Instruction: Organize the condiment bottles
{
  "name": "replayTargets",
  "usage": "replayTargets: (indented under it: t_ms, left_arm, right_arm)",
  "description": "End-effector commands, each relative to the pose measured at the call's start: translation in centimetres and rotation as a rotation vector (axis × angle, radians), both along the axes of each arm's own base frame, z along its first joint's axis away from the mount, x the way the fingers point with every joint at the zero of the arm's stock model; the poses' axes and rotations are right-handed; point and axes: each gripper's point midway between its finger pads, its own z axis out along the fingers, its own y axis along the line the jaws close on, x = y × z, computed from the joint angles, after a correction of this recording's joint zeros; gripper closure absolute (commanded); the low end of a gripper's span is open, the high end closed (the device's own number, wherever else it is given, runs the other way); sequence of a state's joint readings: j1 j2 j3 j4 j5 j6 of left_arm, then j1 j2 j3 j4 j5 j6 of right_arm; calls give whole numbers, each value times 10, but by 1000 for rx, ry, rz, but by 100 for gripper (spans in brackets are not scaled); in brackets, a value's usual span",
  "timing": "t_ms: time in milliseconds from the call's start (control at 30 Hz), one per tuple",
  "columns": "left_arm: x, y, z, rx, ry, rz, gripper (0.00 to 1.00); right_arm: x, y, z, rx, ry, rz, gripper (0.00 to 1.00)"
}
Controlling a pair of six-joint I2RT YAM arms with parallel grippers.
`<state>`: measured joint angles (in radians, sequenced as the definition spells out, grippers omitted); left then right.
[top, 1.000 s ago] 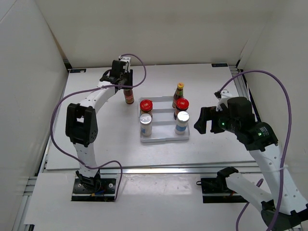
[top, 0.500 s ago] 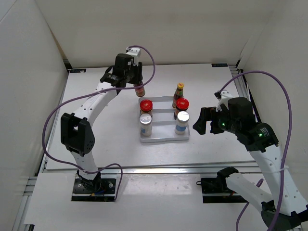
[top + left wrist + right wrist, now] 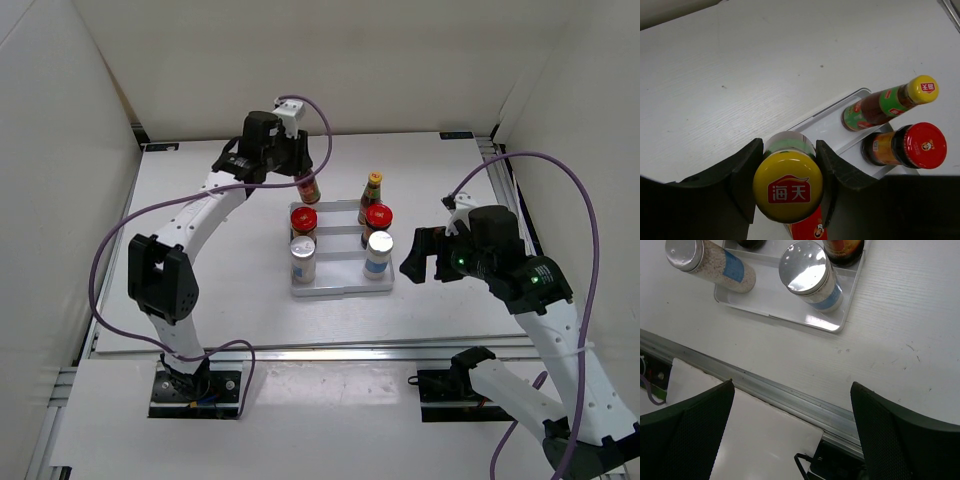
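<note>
My left gripper point(image 3: 303, 178) is shut on a slim dark-red sauce bottle with a yellow cap point(image 3: 309, 189), held above the back left corner of the white tray point(image 3: 340, 291). In the left wrist view the fingers clamp the bottle just below its cap point(image 3: 787, 192). In the tray stand the other sauce bottle point(image 3: 372, 191), two red-lidded jars point(image 3: 303, 219) point(image 3: 378, 216) and two silver-topped shakers point(image 3: 302, 256) point(image 3: 379, 250). My right gripper point(image 3: 419, 256) is open and empty, right of the tray. The right wrist view shows both shakers point(image 3: 809, 274) point(image 3: 701, 261).
White walls enclose the table on the left, back and right. A metal rail point(image 3: 790, 395) runs along the near edge of the table. Purple cables loop off both arms.
My left gripper has carried the sauce bottle to the right, from the table left of the tray to above the tray's back left corner. The right arm has hardly moved.
</note>
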<state>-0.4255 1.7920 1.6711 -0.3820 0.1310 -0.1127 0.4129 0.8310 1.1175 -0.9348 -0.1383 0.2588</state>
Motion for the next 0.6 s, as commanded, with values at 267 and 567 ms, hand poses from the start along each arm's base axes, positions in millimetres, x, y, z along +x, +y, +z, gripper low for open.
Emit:
replayTargets:
  t_ms: [267, 567]
  left_arm:
    - [9, -23, 5, -59, -63, -68, 89]
    - [16, -16, -25, -1, -7, -22, 89]
  right_arm:
    - [1, 1, 14, 17, -57, 13, 0]
    - [-1, 0, 12, 13, -48, 13, 0]
